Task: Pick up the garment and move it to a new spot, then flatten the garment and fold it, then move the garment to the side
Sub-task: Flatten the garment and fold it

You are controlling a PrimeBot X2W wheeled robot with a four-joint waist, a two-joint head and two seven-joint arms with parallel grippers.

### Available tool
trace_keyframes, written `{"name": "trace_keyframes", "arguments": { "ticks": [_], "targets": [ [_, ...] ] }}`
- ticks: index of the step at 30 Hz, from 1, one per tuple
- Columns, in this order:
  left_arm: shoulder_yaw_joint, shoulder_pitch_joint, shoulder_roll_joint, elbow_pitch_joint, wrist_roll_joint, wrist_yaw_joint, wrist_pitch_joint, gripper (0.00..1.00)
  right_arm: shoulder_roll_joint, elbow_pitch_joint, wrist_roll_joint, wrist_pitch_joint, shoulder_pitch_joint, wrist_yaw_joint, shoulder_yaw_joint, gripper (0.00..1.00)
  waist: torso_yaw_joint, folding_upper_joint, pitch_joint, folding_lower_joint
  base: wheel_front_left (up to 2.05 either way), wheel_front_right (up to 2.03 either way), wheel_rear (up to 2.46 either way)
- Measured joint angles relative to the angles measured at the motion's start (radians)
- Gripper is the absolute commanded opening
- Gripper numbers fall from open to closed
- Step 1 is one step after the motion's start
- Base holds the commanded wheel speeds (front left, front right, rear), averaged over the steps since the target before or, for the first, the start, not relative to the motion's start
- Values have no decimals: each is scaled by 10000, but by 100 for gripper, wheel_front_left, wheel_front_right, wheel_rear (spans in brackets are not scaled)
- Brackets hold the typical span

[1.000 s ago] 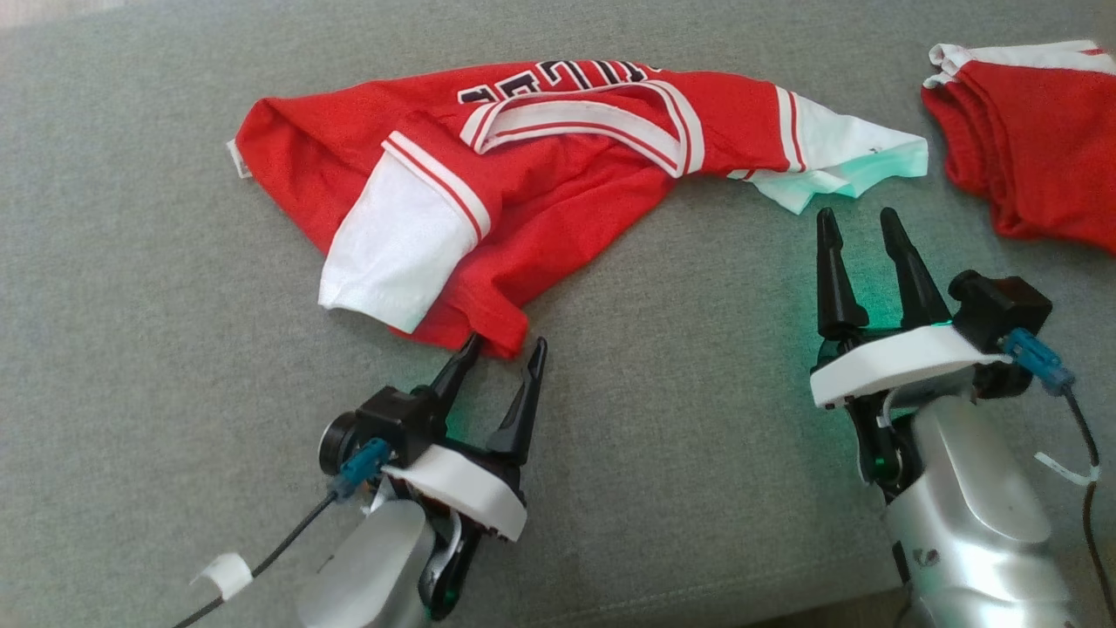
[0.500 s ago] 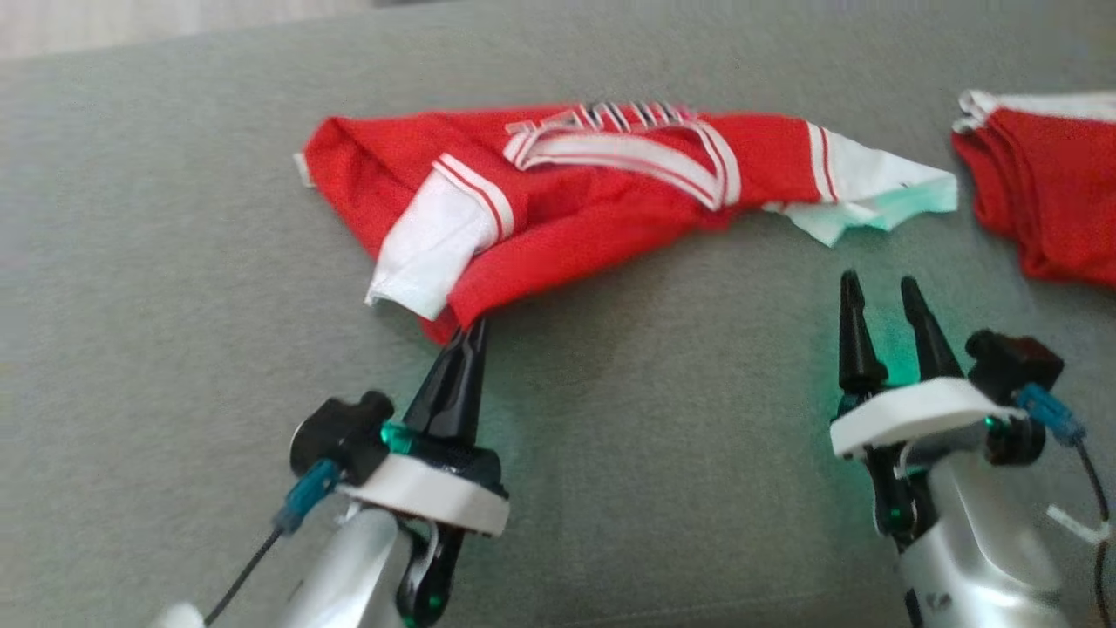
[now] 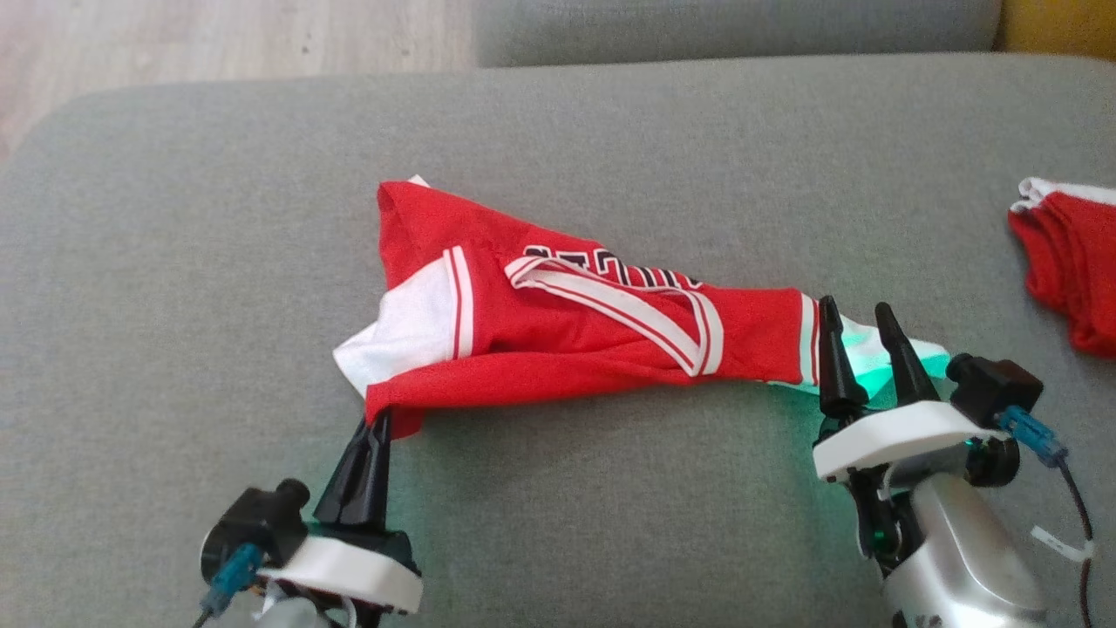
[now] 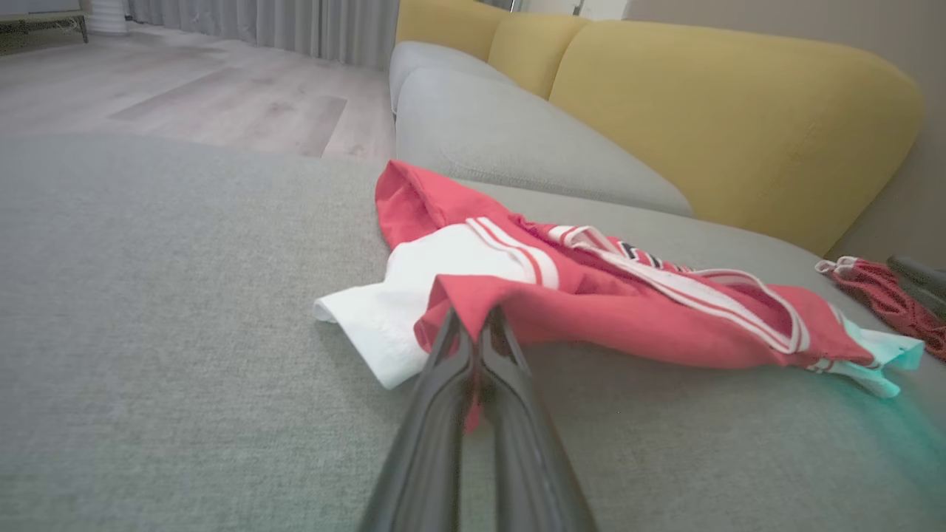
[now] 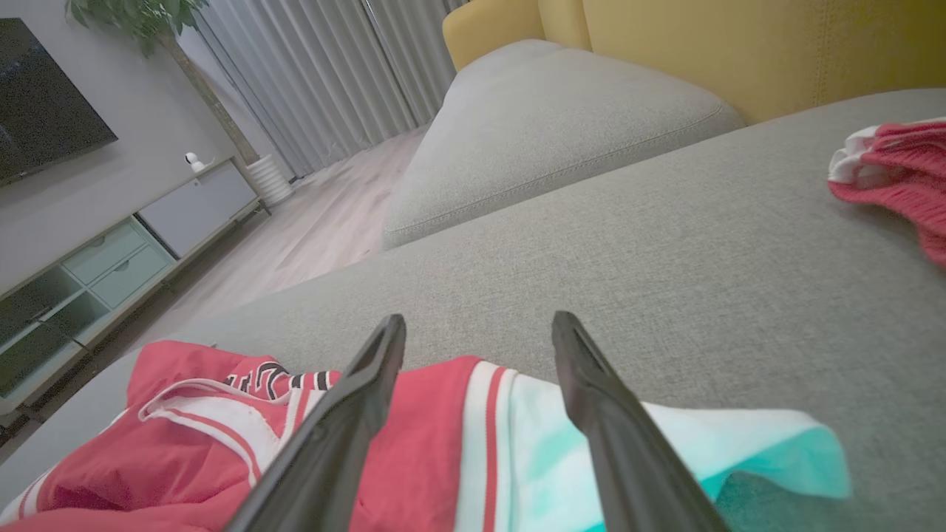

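Head view: the garment point(image 3: 558, 336), a red jersey with white sleeves and striped trim, lay crumpled across the middle of the grey seat cushion point(image 3: 610, 523). The left gripper point(image 3: 381, 425) sat at its near-left corner, fingers pressed together and pinching the red hem. The right gripper point(image 3: 854, 307) stood at the garment's right end, fingers spread, their tips in front of the white sleeve, which glowed green. A second red cloth point(image 3: 1068, 262) lay well apart at the right edge, and wooden floor point(image 3: 218, 35) showed past the cushion at the far left.

Left wrist view: the two dark fingers met on a fold of red hem, a white sleeve just to its left, the rest trailing away right, with a yellow backrest point(image 4: 724, 111) beyond.

Right wrist view: the fingers stood apart, gripping nothing, the striped cuff and white sleeve below and between them; whether the tips touched the fabric could not be told
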Motion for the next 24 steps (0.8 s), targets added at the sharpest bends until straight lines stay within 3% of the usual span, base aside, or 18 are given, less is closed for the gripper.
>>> {"name": "trace_keyframes", "arguments": {
  "ticks": [5, 6, 8, 13, 24],
  "targets": [
    [382, -673, -125, 1101, -100, 0, 0, 2, -6, -309, -510, 0, -50, 0, 261, 100, -217, 0, 543, 3, 0, 0, 0],
    [512, -860, -165, 1354, -102, -2, -2, 29, -15, -454, -752, 0, -53, 0, 481, 100, -267, 0, 640, 3, 0, 0, 0],
    [746, -1109, -301, 1712, -98, 0, -2, 100, -17, -650, -1012, 0, -54, 0, 986, 100, -366, 0, 777, 3, 0, 0, 0],
    [1080, -943, -688, 1950, -88, -2, -2, 100, -19, -857, -1507, 0, -35, 0, 2125, 100, -319, 0, 813, 1, 0, 0, 0],
    [1921, -61, -780, 917, 272, 0, -2, 100, -21, 90, -2489, 0, -61, 0, 2355, 100, 452, 0, 679, 1, 0, 0, 0]
  ]
}}
